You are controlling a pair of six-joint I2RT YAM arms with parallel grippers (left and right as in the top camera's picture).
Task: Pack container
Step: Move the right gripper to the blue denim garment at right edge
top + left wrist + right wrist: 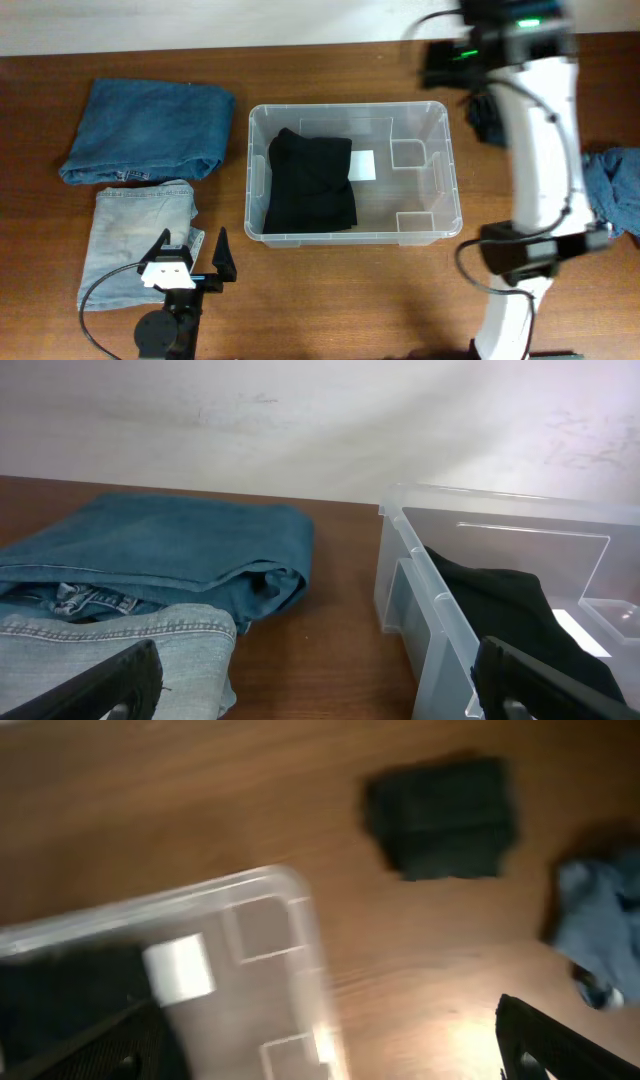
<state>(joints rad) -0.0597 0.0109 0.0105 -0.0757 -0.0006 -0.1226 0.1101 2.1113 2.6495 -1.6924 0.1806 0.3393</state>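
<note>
The container (440, 215) is a clear plastic tub in the middle of the table, with a white label (363, 165) on its bottom. A folded black garment (312, 180) lies in its left half. My left gripper (190, 258) sits low at the front left, open and empty. In the left wrist view its fingers (110, 685) straddle bare table between the light jeans (110, 645) and the container's wall (430, 620). My right gripper (330, 1040) hangs open and empty just beyond the container's back right corner. That view is blurred.
Folded dark blue jeans (150, 130) lie at the back left, with light blue jeans (140, 235) in front of them. A dark folded garment (487, 118) and a blue one (615, 185) lie right of the tub, partly behind the white right arm (540, 150).
</note>
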